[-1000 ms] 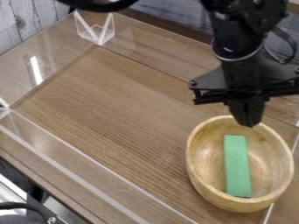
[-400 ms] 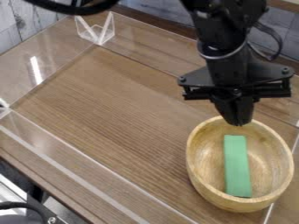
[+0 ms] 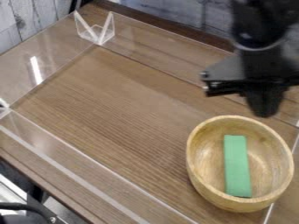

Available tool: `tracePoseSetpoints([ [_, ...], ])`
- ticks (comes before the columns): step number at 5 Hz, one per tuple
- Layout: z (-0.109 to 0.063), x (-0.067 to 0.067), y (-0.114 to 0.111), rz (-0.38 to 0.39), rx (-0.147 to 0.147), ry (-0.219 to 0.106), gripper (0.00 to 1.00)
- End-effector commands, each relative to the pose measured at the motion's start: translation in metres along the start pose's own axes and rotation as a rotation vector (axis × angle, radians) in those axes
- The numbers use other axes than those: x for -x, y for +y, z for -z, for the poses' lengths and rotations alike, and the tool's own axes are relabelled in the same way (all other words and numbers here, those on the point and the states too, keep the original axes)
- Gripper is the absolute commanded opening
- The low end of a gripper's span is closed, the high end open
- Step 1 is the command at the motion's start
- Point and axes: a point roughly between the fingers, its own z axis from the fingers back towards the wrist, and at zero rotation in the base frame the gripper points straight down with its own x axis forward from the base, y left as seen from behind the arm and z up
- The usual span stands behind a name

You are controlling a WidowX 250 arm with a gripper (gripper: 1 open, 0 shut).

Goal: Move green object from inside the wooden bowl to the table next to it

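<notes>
Block [image 3: 237, 166] and bowl [image 3: 194, 156] sit just as they did a moment ago; the change is in the gripper [image 3: 265, 109]. It slid toward the left of the view, then swung back to the right, and now shows blurred, apparently on the move. Its jaws are together, with nothing seen between them, and their tips show by the bowl's far rim, as the camera looks at it. The block lies inside the bowl, on the camera's side of the jaws and a little to the view's left of them, its long side running roughly away from the tips.

For the task, that shift has gained little: the block has not been lifted, and the arm seems to be lining up rather than grasping. The jaws should next part, come over the block and straddle its narrow width — coming down closed would only push it, and a tip catching the rim could shove the bowl. The surface [image 3: 117, 105] to the view's left of the jaws, beside the bowl, looks a likely place to set it.
</notes>
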Motion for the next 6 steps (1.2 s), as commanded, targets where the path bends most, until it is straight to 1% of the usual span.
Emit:
tracePoseSetpoints([
  [1, 0.001, 0.001, 0.0, 0.027, 0.046, -0.018, 0.0],
  [2, 0.005, 0.004, 0.009, 0.038, 0.064, -0.012, 0.0],
  [3, 0.014, 0.016, 0.006, 0.03, 0.034, 0.004, 1.0],
  [4, 0.026, 0.033, 0.004, 0.045, 0.003, 0.025, 1.0],
  [5, 0.037, 0.038, 0.013, 0.039, -0.031, 0.037, 1.0],
  [6, 0.048, 0.039, 0.022, 0.022, -0.068, 0.046, 1.0],
])
